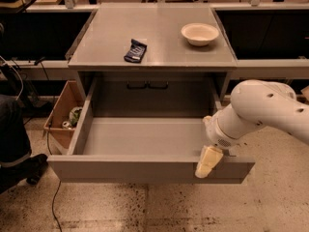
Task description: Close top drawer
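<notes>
Top drawer [145, 168] pulled far out of grey cabinet [159, 37], box open, inside bare, front panel at 6 o'clock of view. Gripper [208, 161], cream-coloured, at 4 o'clock, hanging tip-down across the front panel's top edge near its right end; cannot tell if it is spread or closed, and nothing seen held. White arm [263, 111] comes in from 3 o'clock, bent, wrist angled down toward the panel. On the cabinet top: white bowl [200, 33] at 1 o'clock, dark packet [135, 50] at 12, print too small to read. Wooden box [60, 111] on floor at 9 o'clock, just beside drawer's left wall.
</notes>
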You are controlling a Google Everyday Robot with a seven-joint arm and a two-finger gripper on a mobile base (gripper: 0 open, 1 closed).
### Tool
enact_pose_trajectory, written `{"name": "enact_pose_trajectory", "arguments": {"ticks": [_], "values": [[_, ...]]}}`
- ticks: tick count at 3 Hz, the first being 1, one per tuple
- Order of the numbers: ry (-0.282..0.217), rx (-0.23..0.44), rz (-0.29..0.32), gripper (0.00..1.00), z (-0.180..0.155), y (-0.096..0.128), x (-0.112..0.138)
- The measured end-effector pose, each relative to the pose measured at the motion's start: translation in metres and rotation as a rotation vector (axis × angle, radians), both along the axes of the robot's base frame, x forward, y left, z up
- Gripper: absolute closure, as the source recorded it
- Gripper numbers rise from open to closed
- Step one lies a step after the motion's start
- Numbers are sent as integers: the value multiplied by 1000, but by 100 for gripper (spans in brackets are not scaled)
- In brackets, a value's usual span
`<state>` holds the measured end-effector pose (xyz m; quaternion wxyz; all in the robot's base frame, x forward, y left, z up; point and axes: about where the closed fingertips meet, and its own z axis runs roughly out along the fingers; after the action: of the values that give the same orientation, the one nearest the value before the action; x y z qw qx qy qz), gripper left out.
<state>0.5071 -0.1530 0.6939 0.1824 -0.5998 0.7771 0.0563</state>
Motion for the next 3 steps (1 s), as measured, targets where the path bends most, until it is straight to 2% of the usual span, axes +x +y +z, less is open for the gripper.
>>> {"name": "enact_pose_trajectory", "arguments": {"ticks": [1,2,3], "values": [[13,37,-6,18,-15,10,7],[0,74,13,42,-17,31,23],[-13,84,22,70,-13,39,32]]}}
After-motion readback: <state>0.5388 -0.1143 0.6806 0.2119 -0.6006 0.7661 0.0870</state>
